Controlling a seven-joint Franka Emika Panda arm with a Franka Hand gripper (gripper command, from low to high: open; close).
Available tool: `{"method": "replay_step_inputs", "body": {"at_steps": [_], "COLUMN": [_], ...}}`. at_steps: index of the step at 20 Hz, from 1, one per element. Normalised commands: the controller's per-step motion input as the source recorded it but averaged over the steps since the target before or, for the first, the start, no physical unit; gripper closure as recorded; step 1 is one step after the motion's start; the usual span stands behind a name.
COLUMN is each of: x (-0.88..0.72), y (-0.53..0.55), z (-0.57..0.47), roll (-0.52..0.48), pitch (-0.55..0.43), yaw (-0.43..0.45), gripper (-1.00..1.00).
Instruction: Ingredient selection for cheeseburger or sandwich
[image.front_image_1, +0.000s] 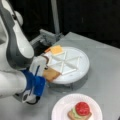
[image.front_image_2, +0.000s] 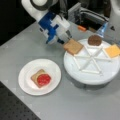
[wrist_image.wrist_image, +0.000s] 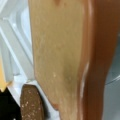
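We're picking the top toast (image.front_image_2: 73, 46): hand (image.front_image_2: 65, 40) open by it at the tray (image.front_image_2: 92, 77) edge; needs carrying onto the sandwich (image.front_image_2: 41, 78).

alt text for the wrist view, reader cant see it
A tan toast square with a brown crust edge fills the wrist view, very close. Behind it are the white divided tray and the dark brown patty. The hand does not show.

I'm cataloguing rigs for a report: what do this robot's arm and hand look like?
The arm is built of rounded glossy white segments with dark grey bands at the joints. The hand has a white body with bright blue blocky parts around it. A dark cable loops below the blue part in a front view.
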Motion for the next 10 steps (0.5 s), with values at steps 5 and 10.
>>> {"method": "replay_step_inputs", "body": {"at_steps": [5, 10], "x": [0.22, 0.19], "y": [-0.06, -0.04], "z": [-0.08, -0.1], "roll": [0.277, 0.313], "pitch": [-0.013, -0.02], "yaw": [0.086, 0.057], "gripper": [-1.0, -1.0]}}
